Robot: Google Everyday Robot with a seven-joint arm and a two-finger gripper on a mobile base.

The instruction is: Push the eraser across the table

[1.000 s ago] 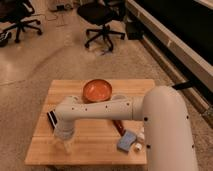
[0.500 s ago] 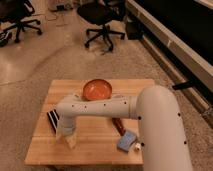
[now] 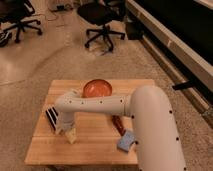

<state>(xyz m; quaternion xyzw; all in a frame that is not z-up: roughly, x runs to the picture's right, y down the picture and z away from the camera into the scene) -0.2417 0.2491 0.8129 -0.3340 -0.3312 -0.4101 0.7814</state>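
The eraser (image 3: 52,119) is a black oblong block with a pale stripe. It lies near the left edge of the light wooden slatted table (image 3: 95,146). My white arm reaches from the lower right across the table top to the left. The gripper (image 3: 69,133) hangs down from the wrist just right of the eraser and a little nearer the front edge, its pale fingertips close to the table surface. The wrist housing sits right beside the eraser's right side.
An orange bowl (image 3: 97,89) stands at the back middle of the table. A small reddish-brown thing (image 3: 119,125) and a blue sponge-like block (image 3: 126,142) lie near the right front. Black office chairs (image 3: 102,22) stand on the speckled floor behind.
The wrist and gripper have shifted slightly right and away from the front edge. The eraser now shows more fully at the left edge, in about the same place.
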